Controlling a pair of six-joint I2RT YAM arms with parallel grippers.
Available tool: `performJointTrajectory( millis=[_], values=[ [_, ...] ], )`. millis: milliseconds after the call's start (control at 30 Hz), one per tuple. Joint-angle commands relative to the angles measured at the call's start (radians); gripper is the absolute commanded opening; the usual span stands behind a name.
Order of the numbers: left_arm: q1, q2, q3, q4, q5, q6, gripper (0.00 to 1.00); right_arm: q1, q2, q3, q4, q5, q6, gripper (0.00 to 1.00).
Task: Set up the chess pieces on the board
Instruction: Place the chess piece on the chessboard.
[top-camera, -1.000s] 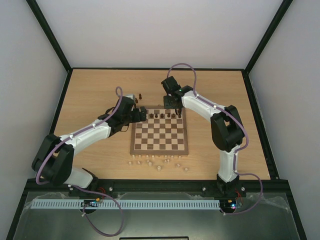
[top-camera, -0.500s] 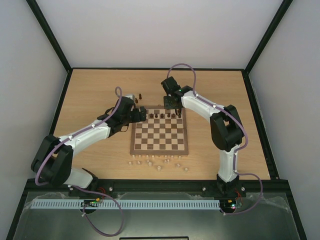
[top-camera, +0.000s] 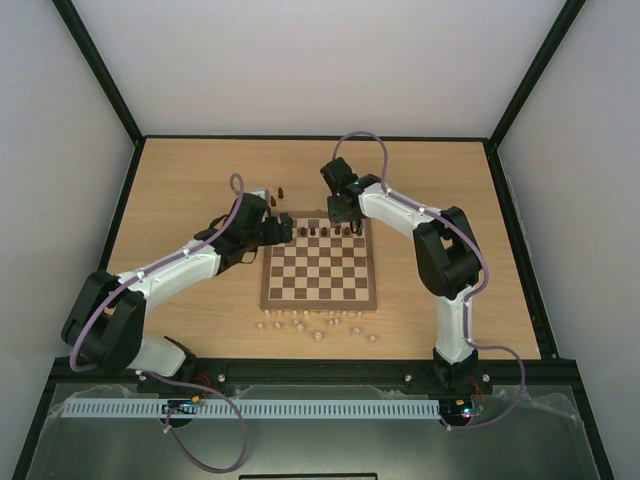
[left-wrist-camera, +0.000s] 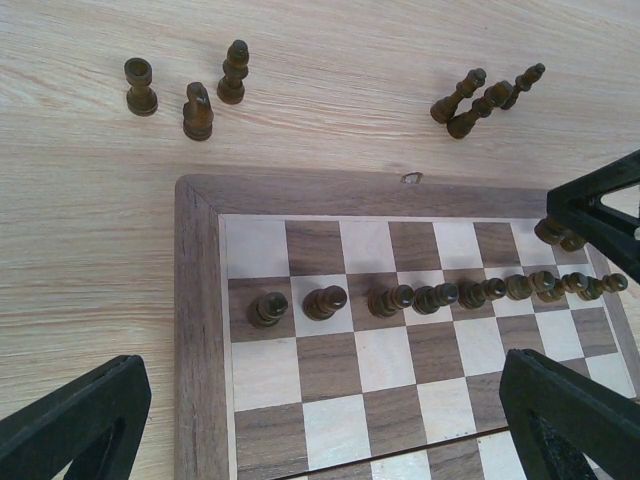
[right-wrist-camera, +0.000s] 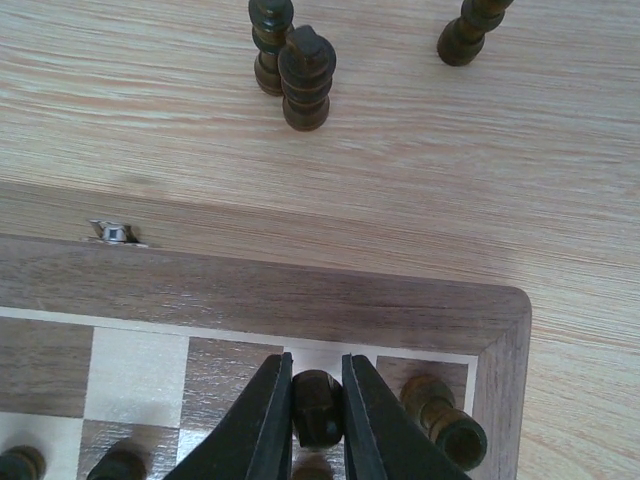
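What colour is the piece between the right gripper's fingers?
Dark brown. The piece in the right gripper shows best in the right wrist view.

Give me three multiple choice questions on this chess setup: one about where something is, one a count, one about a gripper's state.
1. Where do the pale pieces lie?
A) on the table beside the board's near edge
B) on the board's far row
C) in the left gripper

2. How many dark pieces stand together on the table off the board's far left corner?
A) one
B) three
C) eight

3. The right gripper is:
A) wide open
B) shut on a dark piece
C) out of view

Answers:
1 A, the top view shows them scattered there.
2 B, the left wrist view shows three.
3 B, its fingers pinch the piece at the back row.
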Motion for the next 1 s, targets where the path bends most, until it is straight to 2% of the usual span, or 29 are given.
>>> performJointTrajectory(
  millis=[0,500,767,967],
  values=[
    [0.007,-0.019,-0.01,0.004,-0.008,-0.005,0.99,0.004,0.03,-0.005,-0.039,0.021,0.004,0.13],
    [0.007,-0.012,-0.011,0.009,-0.005,-0.004,0.99,-0.005,0.037,-0.03,-0.015,0.017,0.009,0.17],
    [0.006,-0.011,-0.011,0.009,-0.004,-0.004,0.99,-0.006,0.015,-0.039,-0.007,0.002,0.012,0.22],
    [0.006,-0.012,-0.011,0.01,-0.004,-0.006,0.99,-0.011,-0.063,-0.024,0.025,-0.026,0.011,0.31]
  ],
)
